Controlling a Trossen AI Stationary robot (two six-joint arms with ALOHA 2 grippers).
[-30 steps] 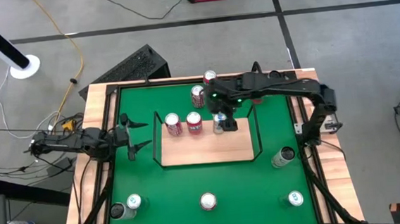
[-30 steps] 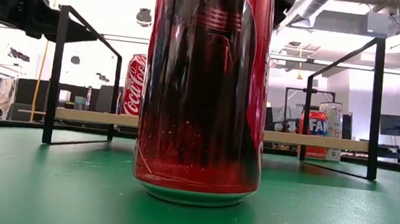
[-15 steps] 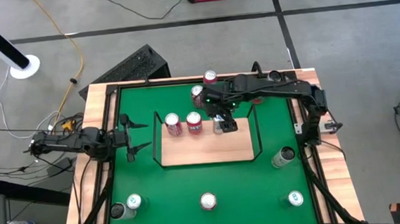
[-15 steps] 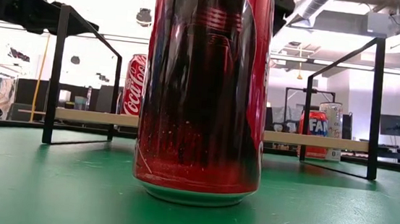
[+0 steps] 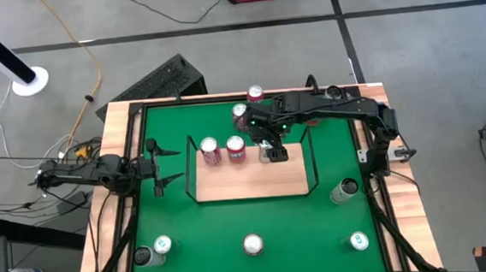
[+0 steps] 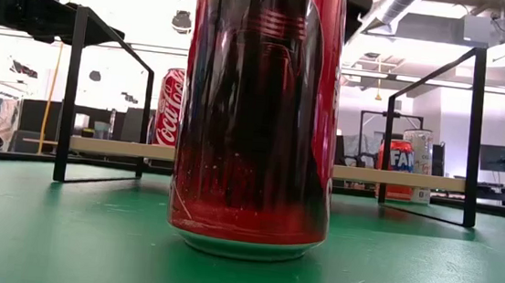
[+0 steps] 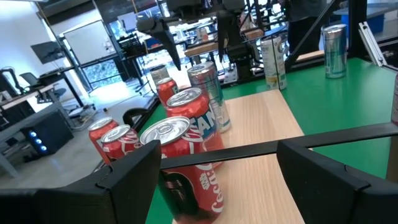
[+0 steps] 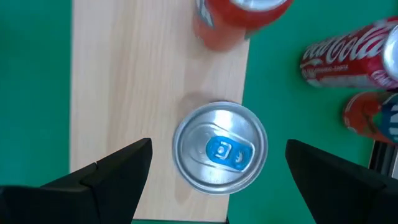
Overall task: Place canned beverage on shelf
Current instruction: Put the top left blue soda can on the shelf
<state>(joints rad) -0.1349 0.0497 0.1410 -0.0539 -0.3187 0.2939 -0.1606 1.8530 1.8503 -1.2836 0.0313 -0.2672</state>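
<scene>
The shelf [image 5: 250,180] is a light-wood board with black wire rails, standing mid-table. On it stand two red cans [image 5: 211,150] [image 5: 236,148] and a silver can with a blue tab [image 8: 219,154], each on its base. My right gripper [image 8: 219,149] hangs open above the silver can and points steeply down; one finger shows on each side of the can's top, clear of it. In the high view this gripper [image 5: 271,150] hides most of the can. My left gripper [image 5: 166,163] waits open and level beside the shelf's left rail.
Two more red cans [image 5: 241,112] [image 5: 255,93] stand on the green table behind the shelf. A can [image 5: 345,190] is near the right edge, and four cans [image 5: 162,247] [image 5: 251,244] [image 5: 358,242] line the near edge. A tall red can [image 6: 257,114] fills the low view.
My right gripper has tipped a little further downward over the silver can, its arm drawing slightly toward the table's left. It stays open. The silver can and the red cans keep their places on the shelf.
</scene>
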